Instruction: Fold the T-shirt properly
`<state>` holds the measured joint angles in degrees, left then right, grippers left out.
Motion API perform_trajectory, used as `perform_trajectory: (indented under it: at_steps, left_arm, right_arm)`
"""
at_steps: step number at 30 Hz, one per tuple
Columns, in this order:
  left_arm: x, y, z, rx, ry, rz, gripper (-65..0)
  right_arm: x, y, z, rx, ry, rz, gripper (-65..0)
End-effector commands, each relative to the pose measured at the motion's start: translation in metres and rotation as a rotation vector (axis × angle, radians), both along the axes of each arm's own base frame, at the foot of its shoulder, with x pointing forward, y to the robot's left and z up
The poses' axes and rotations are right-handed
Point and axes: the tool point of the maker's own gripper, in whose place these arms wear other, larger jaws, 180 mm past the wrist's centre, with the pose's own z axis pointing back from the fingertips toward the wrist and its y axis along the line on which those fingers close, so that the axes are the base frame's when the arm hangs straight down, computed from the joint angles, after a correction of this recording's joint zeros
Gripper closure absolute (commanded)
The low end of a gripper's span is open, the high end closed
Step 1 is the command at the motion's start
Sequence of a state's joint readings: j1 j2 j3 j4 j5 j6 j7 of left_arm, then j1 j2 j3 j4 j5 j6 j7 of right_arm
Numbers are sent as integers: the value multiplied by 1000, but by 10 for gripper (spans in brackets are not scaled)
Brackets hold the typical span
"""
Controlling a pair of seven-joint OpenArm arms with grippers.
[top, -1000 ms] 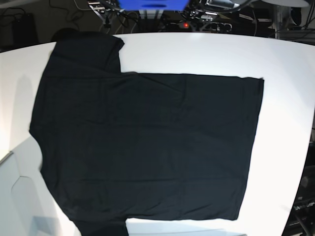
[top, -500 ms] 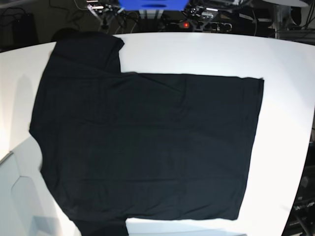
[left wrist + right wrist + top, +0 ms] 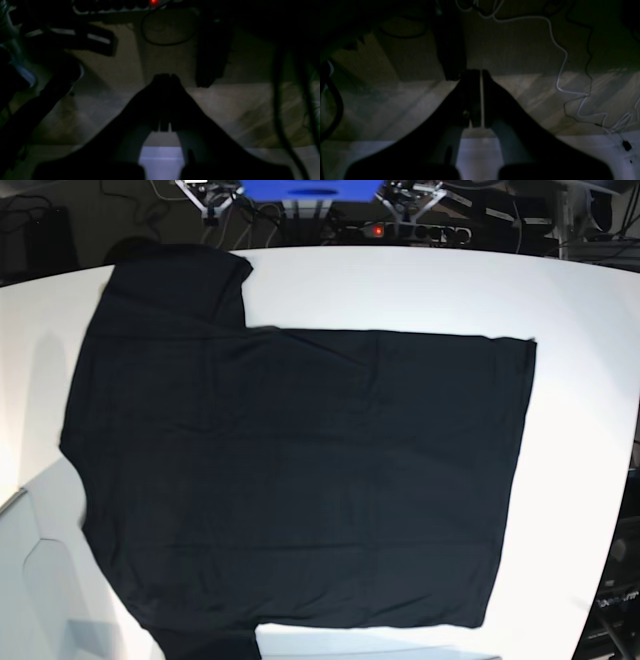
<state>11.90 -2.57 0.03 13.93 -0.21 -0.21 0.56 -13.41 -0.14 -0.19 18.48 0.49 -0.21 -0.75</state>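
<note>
Base view: T-shirt (image 3: 300, 480) flat on white table (image 3: 580, 380); left tool (image 3: 165, 77), right tool (image 3: 477, 73) clenched, empty.

The left gripper (image 3: 165, 77) points toward the middle of its frame, jaws pressed together. The right gripper (image 3: 480, 73) shows only a thin slit between its jaws.

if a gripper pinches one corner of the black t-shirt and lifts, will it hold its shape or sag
The T-shirt lies flat with soft wrinkles against the white table, so it probably sags and drapes instead of holding shape. It looks thin, so likely light for its spread. Pushed, it would probably bunch into folds rather than slide whole.
</note>
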Motion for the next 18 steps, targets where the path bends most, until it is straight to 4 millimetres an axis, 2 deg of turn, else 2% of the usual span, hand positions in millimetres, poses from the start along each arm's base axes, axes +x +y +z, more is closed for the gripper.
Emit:
perform_trajectory:
  at_steps: [1, 2, 4, 5, 8, 13, 18]
  left_arm:
    - [-6, 0, 1, 0, 2, -2, 0]
    - [-17, 1, 2, 1, 16, -3, 0]
    - [-18, 17, 6, 21, -8, -14, 0]
    - [-22, 20, 10, 25, -22, -21, 0]
    - [-26, 24, 28, 24, -88, -42, 0]
    - [-38, 31, 72, 18, -189, -99, 0]
    - [-32, 32, 123, 1, -293, -162, 0]
  right_arm:
    - [-7, 3, 1, 11, 7, -4, 0]
    - [-6, 2, 1, 10, -1, -4, 0]
    - [-18, 1, 6, 7, -7, -2, 0]
    - [-17, 0, 10, 6, -30, -2, 0]
    - [-22, -2, 28, 1, -96, 1, 0]
    - [-32, -4, 67, -4, -125, 0, 0]
    - [-20, -12, 122, -18, -243, 13, 0]
